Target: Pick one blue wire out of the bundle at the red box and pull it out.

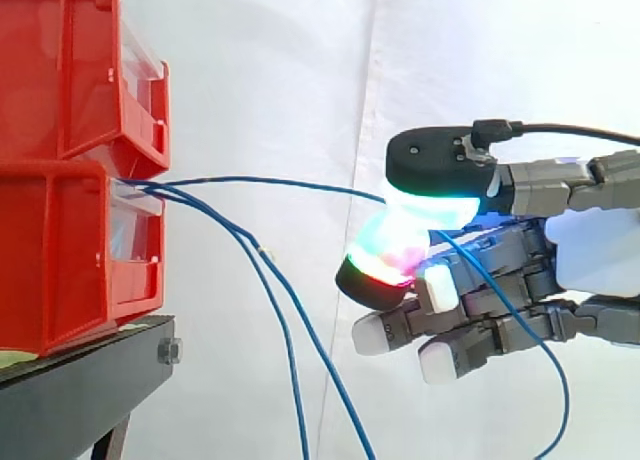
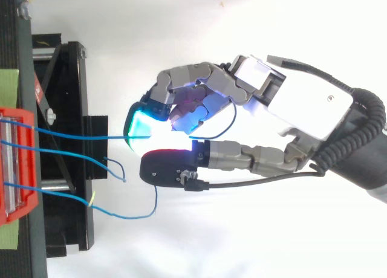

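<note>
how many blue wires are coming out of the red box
3. One wire runs to the hand, which pinches it. The middle wire ends loose short of it. The third wire sags, end curling up. More may hide in the red box.

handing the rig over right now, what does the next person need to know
Hand: shut on one blue wire, pinched between its glowing pads, out in front of the bins.
Held wire: runs about level from the lower red bin to the hand, with its free end hanging past the hand.
Two other blue wires hang from the same bin.
Done: one wire singled out and gripped.
Left: pull it clear of the bin.
</note>
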{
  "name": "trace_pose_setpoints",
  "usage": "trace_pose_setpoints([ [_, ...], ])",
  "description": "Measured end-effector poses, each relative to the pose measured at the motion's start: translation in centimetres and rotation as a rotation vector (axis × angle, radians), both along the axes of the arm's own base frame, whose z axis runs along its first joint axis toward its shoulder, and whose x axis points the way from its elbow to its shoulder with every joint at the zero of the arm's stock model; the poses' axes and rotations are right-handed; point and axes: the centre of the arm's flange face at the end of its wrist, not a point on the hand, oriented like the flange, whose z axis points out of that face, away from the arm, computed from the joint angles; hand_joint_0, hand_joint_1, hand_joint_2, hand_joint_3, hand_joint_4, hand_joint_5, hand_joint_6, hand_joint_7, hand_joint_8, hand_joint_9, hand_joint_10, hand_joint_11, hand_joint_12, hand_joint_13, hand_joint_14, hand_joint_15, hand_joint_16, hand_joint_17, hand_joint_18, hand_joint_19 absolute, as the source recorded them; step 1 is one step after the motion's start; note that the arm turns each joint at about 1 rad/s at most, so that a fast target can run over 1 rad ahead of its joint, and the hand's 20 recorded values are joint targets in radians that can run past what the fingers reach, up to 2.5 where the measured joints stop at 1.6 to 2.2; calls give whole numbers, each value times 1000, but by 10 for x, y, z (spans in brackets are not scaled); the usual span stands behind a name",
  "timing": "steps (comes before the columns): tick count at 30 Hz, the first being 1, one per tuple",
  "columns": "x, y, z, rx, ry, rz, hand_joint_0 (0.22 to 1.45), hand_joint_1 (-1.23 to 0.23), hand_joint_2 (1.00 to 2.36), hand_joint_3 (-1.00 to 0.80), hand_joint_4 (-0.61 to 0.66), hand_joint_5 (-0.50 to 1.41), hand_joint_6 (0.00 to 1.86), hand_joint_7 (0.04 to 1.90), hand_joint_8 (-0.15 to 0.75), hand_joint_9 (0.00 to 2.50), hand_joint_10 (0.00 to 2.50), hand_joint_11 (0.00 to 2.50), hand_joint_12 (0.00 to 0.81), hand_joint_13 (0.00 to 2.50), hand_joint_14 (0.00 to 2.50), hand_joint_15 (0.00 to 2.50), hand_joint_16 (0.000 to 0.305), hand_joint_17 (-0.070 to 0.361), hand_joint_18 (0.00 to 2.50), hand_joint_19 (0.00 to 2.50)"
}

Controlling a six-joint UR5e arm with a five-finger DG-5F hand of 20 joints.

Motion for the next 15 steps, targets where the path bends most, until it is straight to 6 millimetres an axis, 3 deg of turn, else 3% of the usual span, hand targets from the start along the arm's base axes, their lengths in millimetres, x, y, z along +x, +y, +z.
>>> trace_pose_setpoints([
  [5, 0, 0, 0, -1, 0, 1, 600, -813, 1011, -292, 229, -132, 817, 1036, 262, 1073, 20, 786, 362, 589, 16, 420, 44, 99, 625, 576],
  [9, 0, 0, 0, -1, 1, 2, 552, -723, 1007, -378, 218, -131, 819, 1015, 265, 1099, 22, 791, 363, 596, 17, 420, 44, 99, 627, 601],
  [15, 0, 0, 0, 0, -2, 2, 542, -391, 1003, -445, 172, -100, 774, 1098, 269, 1165, 23, 757, 365, 632, 16, 423, 46, 103, 646, 622],
])
